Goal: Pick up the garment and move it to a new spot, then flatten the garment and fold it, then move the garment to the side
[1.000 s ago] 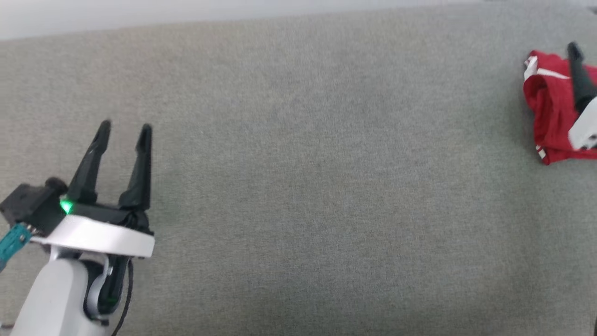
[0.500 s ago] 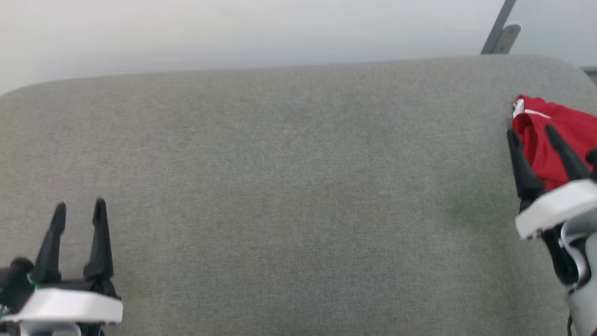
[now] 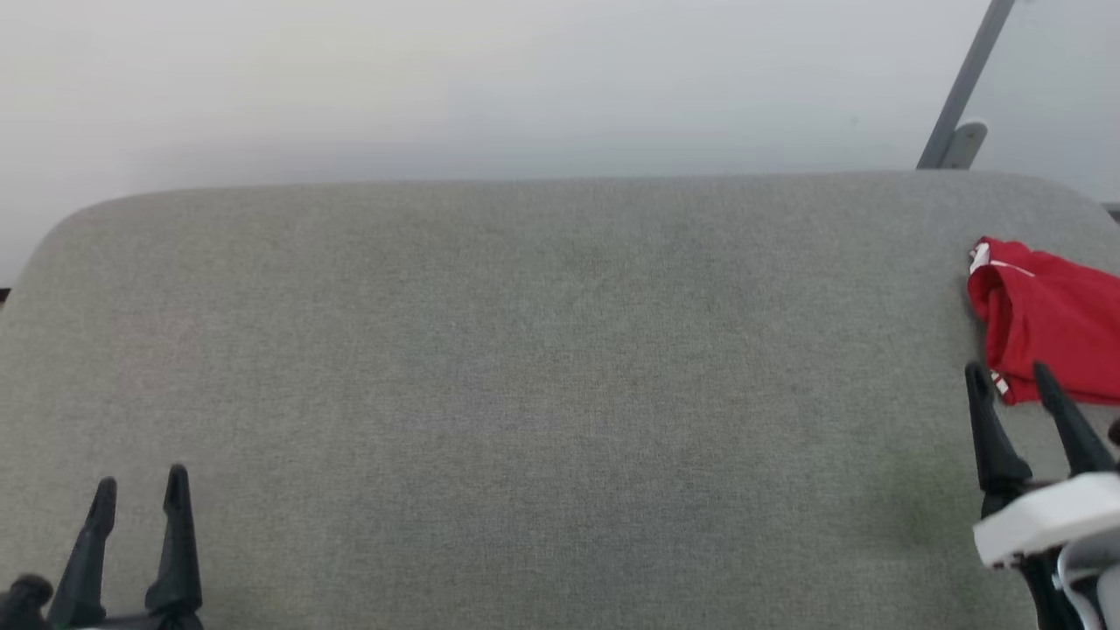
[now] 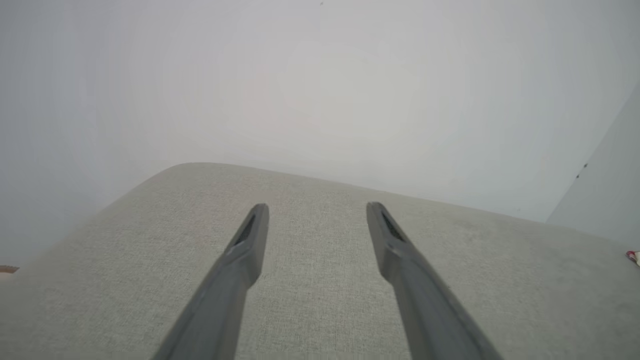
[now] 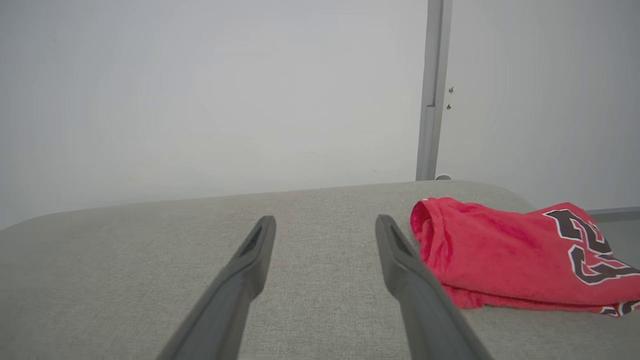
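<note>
Grey woven fabric covered the padded surface [image 3: 525, 350] in the head view. The garment [image 3: 1050, 324] lay there as a folded red bundle at the far right edge, apparently already set aside. The right gripper [image 3: 1006, 372] stood just short of it and the left gripper [image 3: 140, 486] well apart, both with fingers spread and empty. The left wrist view showed parted fingers over bare fabric. The right wrist view showed black, white-edged block lettering [image 5: 585, 250] on the garment, too creased to read.

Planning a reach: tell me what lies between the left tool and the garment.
Bare grey upholstery from the left tool to the garment, in the head view.
</note>
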You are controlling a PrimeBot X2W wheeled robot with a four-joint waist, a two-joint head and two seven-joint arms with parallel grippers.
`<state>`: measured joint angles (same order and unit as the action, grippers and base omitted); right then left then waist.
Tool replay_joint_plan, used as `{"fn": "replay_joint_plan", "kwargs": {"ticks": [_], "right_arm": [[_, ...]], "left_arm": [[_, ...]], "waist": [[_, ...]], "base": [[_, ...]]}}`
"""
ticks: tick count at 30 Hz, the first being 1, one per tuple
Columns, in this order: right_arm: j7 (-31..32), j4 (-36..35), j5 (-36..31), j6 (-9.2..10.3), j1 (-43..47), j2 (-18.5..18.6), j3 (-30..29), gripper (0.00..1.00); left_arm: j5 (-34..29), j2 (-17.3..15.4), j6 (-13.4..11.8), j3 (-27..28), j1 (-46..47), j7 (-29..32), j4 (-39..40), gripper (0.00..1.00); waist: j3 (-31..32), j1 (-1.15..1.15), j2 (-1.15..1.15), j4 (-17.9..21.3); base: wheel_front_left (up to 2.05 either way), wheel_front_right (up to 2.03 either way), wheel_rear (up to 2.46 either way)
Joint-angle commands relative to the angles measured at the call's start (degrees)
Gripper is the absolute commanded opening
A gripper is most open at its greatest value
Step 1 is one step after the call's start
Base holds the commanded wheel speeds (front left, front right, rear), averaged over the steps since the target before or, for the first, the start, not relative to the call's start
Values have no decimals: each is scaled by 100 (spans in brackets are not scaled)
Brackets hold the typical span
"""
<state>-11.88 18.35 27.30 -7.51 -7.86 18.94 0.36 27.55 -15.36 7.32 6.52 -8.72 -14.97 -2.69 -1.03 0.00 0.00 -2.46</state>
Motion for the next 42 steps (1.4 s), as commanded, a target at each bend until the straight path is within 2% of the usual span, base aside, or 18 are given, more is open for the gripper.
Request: {"fn": "replay_joint_plan", "kwargs": {"ticks": [1, 12, 22, 26, 27, 30, 42], "right_arm": [[-58, -32, 53, 4, 111, -45, -46, 100], [-231, -196, 73, 4, 788, -310, -218, 100], [-205, -301, 6, 4, 1003, -419, -244, 100], [-172, -348, -24, 4, 1042, -482, -232, 100], [-172, -304, 27, 0, 986, -468, -233, 0], [-164, -170, 59, 0, 1052, -558, -214, 0], [167, -217, 1096, 0, 895, -724, -302, 0]], "left_arm": [[40, -17, 18, 25, -100, -27, 24, 100], [233, 72, 19, 78, -480, -27, 25, 100], [338, 107, 19, 47, -556, -27, -7, 100], [202, 130, 19, 138, -511, -27, 10, 100], [267, 130, -1, 106, -526, 3, -19, 0], [299, 248, -1, 69, -547, 23, -175, 0], [1301, 403, 2, 57, -208, 364, -326, 0]], "waist": [[60, 0, 0, -20], [243, 0, 0, -6], [283, 0, 0, 45], [285, 0, 0, 46], [285, 0, 0, 47], [285, 0, 0, 48], [266, 0, 0, 67]], "base": [[0, 0, 0], [0, 0, 0], [0, 0, 0], [0, 0, 0], [0, 0, 0], [0, 0, 0], [0, 0, 0]]}}
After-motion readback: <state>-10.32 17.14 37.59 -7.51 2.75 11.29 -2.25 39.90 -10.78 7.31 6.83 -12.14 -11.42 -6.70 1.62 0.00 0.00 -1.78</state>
